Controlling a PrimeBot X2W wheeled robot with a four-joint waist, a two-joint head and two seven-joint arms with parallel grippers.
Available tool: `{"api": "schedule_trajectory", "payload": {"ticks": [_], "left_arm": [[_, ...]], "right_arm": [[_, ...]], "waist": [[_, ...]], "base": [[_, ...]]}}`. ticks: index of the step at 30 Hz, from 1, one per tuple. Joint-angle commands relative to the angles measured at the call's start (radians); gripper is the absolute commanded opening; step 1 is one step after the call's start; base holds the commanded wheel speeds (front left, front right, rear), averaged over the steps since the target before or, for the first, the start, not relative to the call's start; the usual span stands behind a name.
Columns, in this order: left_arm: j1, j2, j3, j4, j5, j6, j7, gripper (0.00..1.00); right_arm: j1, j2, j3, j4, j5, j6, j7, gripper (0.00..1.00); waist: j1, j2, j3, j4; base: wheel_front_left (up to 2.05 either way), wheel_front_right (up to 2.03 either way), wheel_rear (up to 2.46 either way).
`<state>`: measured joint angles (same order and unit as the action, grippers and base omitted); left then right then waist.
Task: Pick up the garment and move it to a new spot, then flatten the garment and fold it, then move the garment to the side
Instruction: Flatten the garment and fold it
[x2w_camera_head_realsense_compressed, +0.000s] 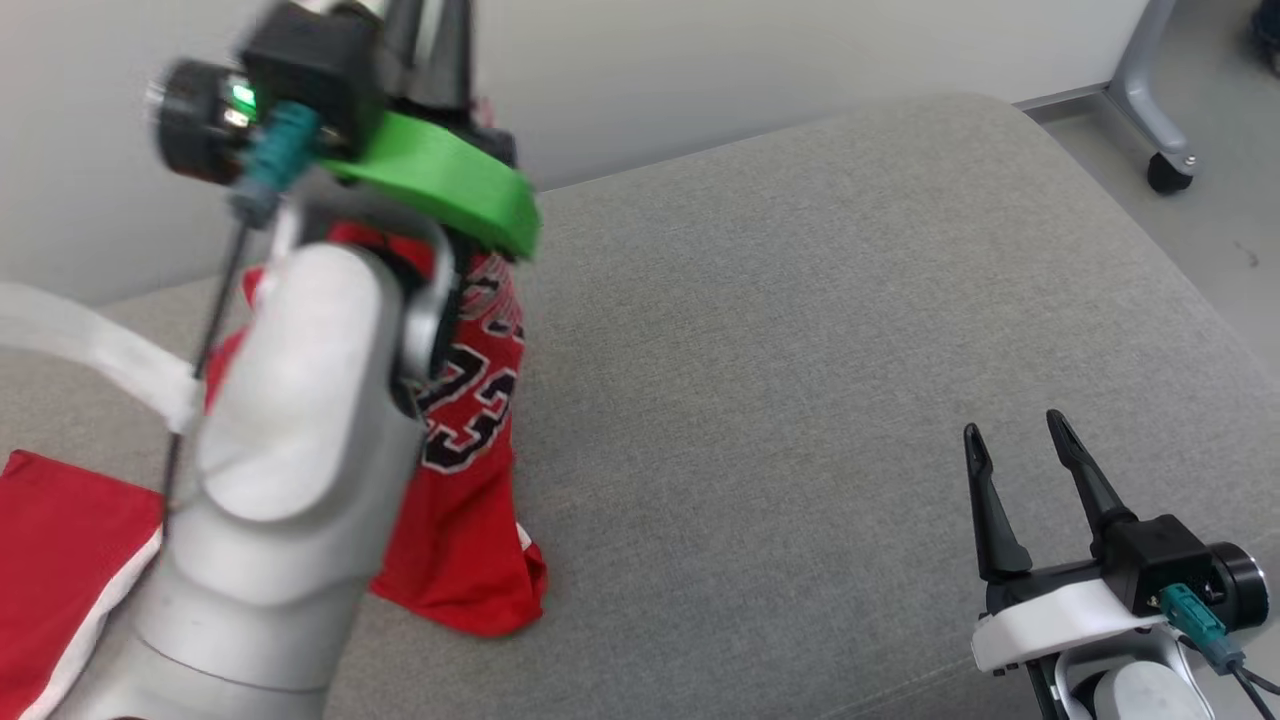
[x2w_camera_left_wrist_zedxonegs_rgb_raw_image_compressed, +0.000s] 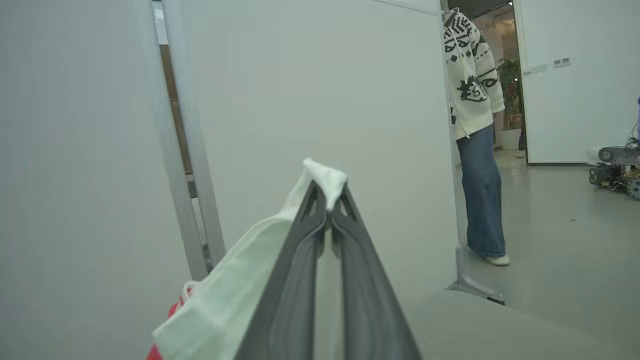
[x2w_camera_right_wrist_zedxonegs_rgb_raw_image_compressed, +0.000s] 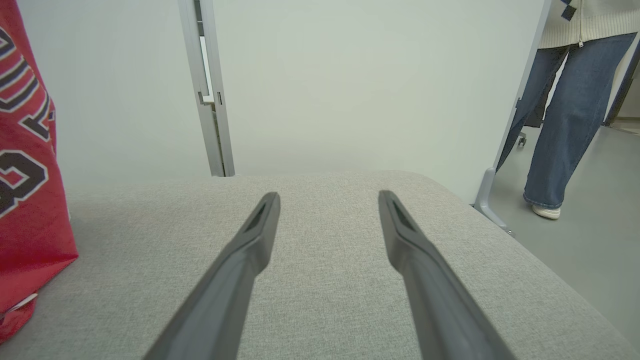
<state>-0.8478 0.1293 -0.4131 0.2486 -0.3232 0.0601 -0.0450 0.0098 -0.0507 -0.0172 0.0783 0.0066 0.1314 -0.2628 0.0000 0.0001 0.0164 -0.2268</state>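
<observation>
One red jersey (x2w_camera_head_realsense_compressed: 470, 500) is held up at the left, its white trim (x2w_camera_left_wrist_zedxonegs_rgb_raw_image_compressed: 326, 179) clamped in the closed left pincer (x2w_camera_left_wrist_zedxonegs_rgb_raw_image_compressed: 330, 192); its hem seems to touch the grey cushion (x2w_camera_head_realsense_compressed: 800, 350). Light, limp cloth is best taken by seams. The right pincer (x2w_camera_head_realsense_compressed: 1015, 440) is spread wide, empty.

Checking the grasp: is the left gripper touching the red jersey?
Touching. Left wrist view: the left gripper is shut on a white edge of the jersey.
</observation>
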Motion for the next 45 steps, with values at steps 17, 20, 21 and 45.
{"api": "schedule_trajectory", "payload": {"ticks": [17,20,21,45], "left_arm": [[0.054,-0.076,-0.545,0.171,-0.218,0.084,-0.050,1.00],[0.048,-0.076,-0.617,0.180,-0.282,0.085,-0.064,1.00],[0.051,-0.075,-0.632,0.180,-0.303,0.086,-0.066,1.00],[0.184,0.316,-0.481,0.285,-0.545,0.275,-0.012,1.00]], "right_arm": [[-0.105,0.000,0.056,0.018,0.122,-0.001,-0.003,1.00],[-0.107,0.000,0.058,0.021,0.136,-0.001,-0.003,1.00],[-0.106,0.000,0.056,0.021,0.136,-0.001,-0.003,1.00],[-0.026,0.000,-0.014,0.003,0.073,-0.001,-0.003,1.00]], "waist": [[0.0000,-0.0001,0.180,-0.230],[0.0000,-0.0001,0.191,-0.249],[0.0000,-0.0001,0.192,-0.251],[0.0000,-0.0001,0.126,-0.136]], "base": [[0.00,0.00,0.00],[0.00,0.00,0.00],[0.00,0.00,0.00],[0.00,0.00,0.00]]}}
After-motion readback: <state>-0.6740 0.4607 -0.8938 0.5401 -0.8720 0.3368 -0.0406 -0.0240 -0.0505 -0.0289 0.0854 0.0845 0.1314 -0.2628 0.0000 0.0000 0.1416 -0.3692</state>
